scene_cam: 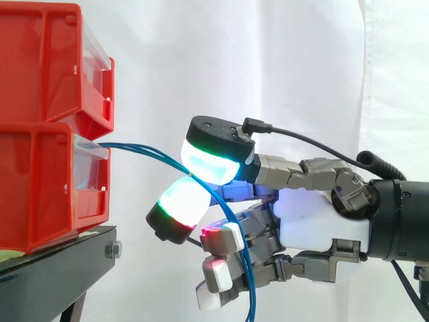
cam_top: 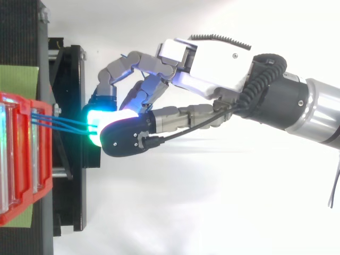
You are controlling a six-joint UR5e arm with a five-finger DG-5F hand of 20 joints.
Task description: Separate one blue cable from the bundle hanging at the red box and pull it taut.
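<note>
Blue cables leave the front of the lower red bin and run right, almost level, to my hand. Two glowing fingertips close on the strands at about mid-height, one pad above and one below. Past the pinch the cables drop in front of the curled lower fingers and leave the view's bottom edge. In the top view, three strands cross from the bin to the cyan-lit pads of the hand. How many strands sit inside the pinch I cannot tell.
A second red bin is stacked on the lower one. Both rest on a black stand, whose frame ends left of the fingertips. A white curtain hangs behind.
</note>
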